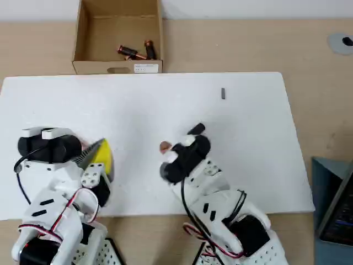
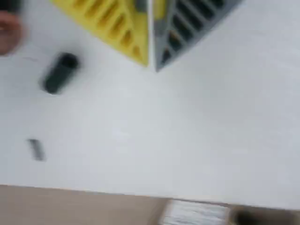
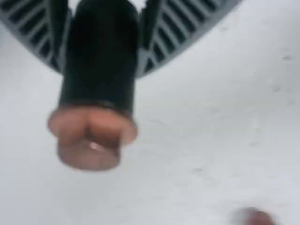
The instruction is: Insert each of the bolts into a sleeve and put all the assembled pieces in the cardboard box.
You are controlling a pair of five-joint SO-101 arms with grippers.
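Nearest, at 8 o'clock, the left hand (image 2: 152, 61) has its yellow and grey fingers pinched together, empty. At 6 o'clock, the right hand (image 3: 101, 49) clamps a black sleeve (image 3: 98, 75). The copper bolt (image 3: 89, 140) shows only its head, the shank hidden inside. A loose sleeve (image 1: 197, 130) lies on the table (image 1: 259, 165) just beyond. Far off at 11 o'clock, the cardboard box (image 1: 83, 33) holds assembled pieces (image 1: 135, 52), too blurred to count.

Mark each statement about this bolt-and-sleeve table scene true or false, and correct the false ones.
1. The right hand holds a black sleeve with a copper bolt in it. True.
2. The cardboard box is empty. False: assembled pieces lie in it.
3. A loose sleeve lies on the white board. True.
4. The left hand grips a bolt. False: it is shut on nothing.
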